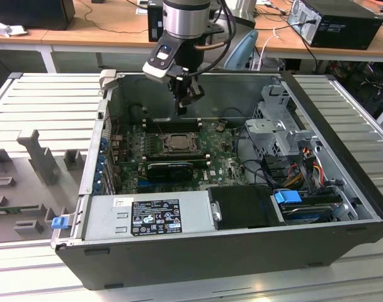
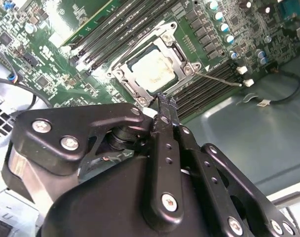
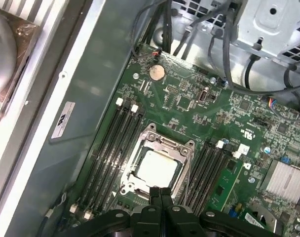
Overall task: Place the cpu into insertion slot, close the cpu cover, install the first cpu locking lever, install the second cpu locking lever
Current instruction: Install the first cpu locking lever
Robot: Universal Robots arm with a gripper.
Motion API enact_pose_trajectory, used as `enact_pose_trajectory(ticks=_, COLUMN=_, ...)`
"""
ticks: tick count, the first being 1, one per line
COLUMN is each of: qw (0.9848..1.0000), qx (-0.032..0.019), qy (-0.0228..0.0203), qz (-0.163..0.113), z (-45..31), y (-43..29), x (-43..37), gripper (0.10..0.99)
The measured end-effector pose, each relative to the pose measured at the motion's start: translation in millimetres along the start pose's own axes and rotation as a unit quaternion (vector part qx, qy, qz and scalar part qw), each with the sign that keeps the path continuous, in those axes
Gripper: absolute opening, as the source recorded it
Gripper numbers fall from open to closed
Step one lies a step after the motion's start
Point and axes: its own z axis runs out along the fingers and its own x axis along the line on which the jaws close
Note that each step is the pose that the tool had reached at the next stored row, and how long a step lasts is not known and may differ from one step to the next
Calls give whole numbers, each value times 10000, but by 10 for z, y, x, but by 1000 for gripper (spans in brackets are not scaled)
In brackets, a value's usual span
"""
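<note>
The cpu (image 3: 157,168) lies in the insertion slot (image 1: 177,143) on the green motherboard, its beige face (image 2: 155,69) showing through the cut-out. The silvery cpu cover (image 3: 166,143) lies flat over it as a frame (image 2: 124,75). One thin wire locking lever (image 2: 220,79) sticks out from the socket's corner over the memory slots. My gripper (image 1: 182,108) hangs above the far side of the socket, clear of the board. Its black fingers are shut together with nothing between them, and in both wrist views the tips (image 3: 160,190) (image 2: 165,101) sit close to the socket's edge.
The board sits inside an open computer case (image 1: 342,132). Black memory slots (image 3: 113,143) flank the socket on both sides. A grey power supply (image 1: 147,217) lies along the near wall. A drive cage (image 1: 273,126) with cables stands at the exterior view's right. A finned heatsink (image 3: 287,178) is nearby.
</note>
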Motion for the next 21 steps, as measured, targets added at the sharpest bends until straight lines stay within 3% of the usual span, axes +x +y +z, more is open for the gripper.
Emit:
enact_pose_trajectory(ticks=10, qw=9984, qx=8, qy=4, qz=-565, z=0, y=0, x=0, gripper=106)
enact_pose_trajectory(ticks=21, qw=9935, qx=17, qy=8, qz=-1135, z=0, y=0, x=0, gripper=106)
